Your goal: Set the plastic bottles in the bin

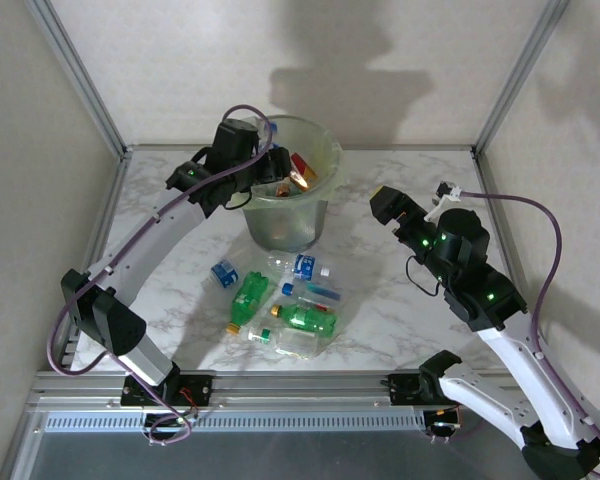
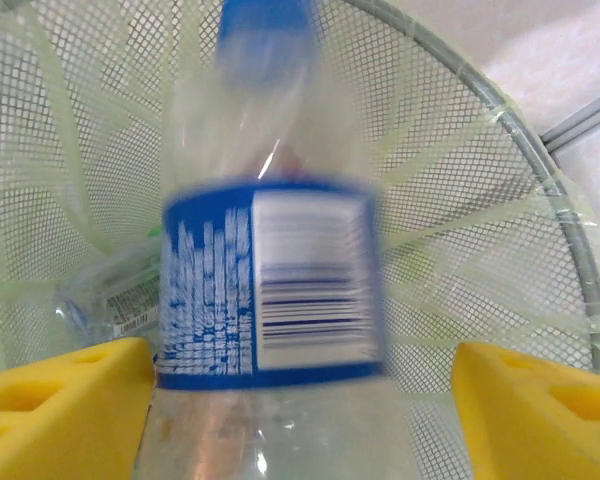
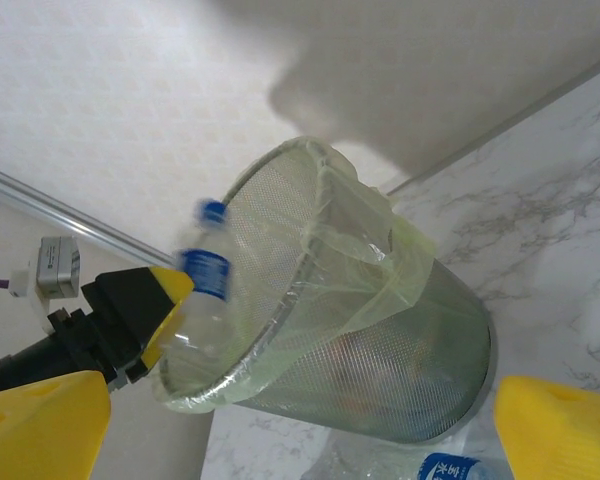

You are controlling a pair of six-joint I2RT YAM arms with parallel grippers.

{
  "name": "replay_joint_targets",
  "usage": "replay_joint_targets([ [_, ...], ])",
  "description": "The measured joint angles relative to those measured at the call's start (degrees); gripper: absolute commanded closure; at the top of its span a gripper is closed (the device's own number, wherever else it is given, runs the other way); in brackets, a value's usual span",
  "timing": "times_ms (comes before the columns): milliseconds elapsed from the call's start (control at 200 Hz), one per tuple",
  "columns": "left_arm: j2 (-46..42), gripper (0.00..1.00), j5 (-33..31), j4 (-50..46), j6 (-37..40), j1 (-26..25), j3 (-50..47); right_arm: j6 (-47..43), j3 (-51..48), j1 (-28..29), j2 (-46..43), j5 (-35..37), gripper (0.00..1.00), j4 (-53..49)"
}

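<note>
Hangs over the bin (image 3: 380, 350) with the left pincer (image 2: 302, 350) spread open, a blurred blue-labelled bottle (image 2: 270, 290) between its fingers. Holds the right pincer (image 3: 300, 390) wide open, facing the bin, with other bottles (image 1: 280, 300) heaped on the tabletop (image 1: 400, 290) beside it.
</note>
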Motion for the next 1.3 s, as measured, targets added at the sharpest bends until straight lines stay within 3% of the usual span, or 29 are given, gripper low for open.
replay_joint_targets([
  [300, -2.99, 0.16, -0.92, 0.07, -0.13, 0.00, 0.13, 0.00, 0.00, 0.00, 0.02, 0.17, 0.01, -0.26],
  [546, -11.15, 0.14, -2.67, 3.43, -1.20, 0.00, -2.34, -0.46, 0.00, 0.00, 0.63, 0.15, 0.02, -0.46],
  [731, -21.49, 0.13, -7.48, 5.84, -3.15, 0.92, -10.91, -1.33, 0.00, -0.04, 3.13, 0.09, 0.02, -3.41],
  [896, -30.62, 0.13, -10.27, 5.70, -6.03, 6.19, -20.15, -1.53, -1.38, -0.11, 5.60, -1.81, 0.05, -4.37],
  [1086, -36.94, 0.16, -9.81, 4.96, -9.22, 10.32, -30.99, -1.51, -5.70, -0.11, 7.91, -4.39, 0.05, -4.63],
  [1297, -39.76, 0.15, -7.30, 4.33, -11.87, 11.39, -44.48, -1.49, -7.72, -0.11, 7.96, -5.68, 0.05, -4.52],
])
